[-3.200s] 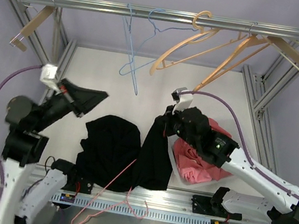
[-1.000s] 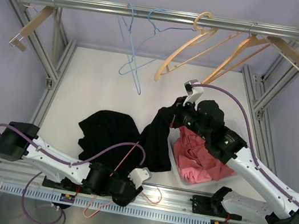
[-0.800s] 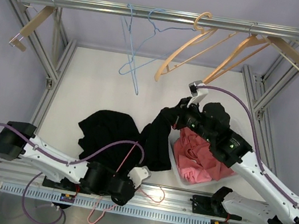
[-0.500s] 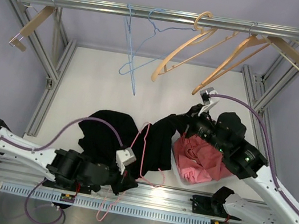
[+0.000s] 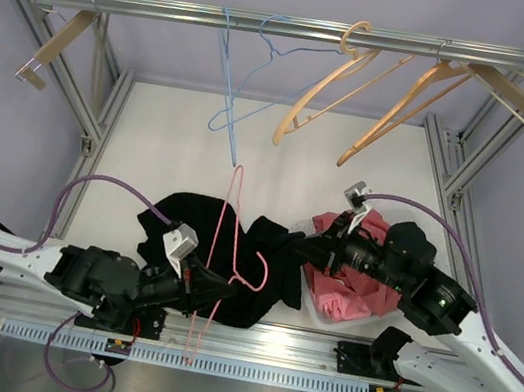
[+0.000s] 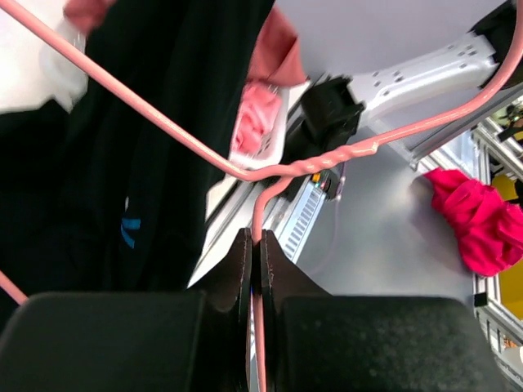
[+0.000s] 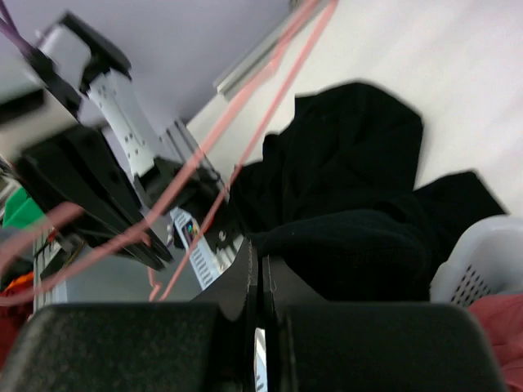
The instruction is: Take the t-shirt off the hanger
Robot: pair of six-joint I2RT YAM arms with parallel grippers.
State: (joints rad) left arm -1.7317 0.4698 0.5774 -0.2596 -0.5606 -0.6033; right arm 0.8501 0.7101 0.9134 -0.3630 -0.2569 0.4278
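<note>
Pink wire is what my left claw [image 5: 215, 289] has got. It is squeezed shut on the thin pink hanger [image 5: 229, 213], low in the middle of the top view. The left wrist view shows the wire nipped right at the tip of that claw.

My right claw [image 5: 305, 249] is pressed shut too. It pinches a fold of the black t-shirt [image 5: 184, 233], just left of the white basket [image 5: 313, 310] with pink clothes [image 5: 356, 294] in it. The t-shirt lies in a heap on the table [image 5: 151, 136], in the lower middle of the frame. The hanger stands up across the heap.

I think I am at the pulling-apart step: 1 claw has the hanger and 1 has the shirt. I cannot tell if an end of the hanger is tucked inside the cloth.

Next I would lift the hanger up and away toward the upper left of the frame. The right claw should let go of the shirt. I would go slowly so the wire does not snag the cloth.
</note>
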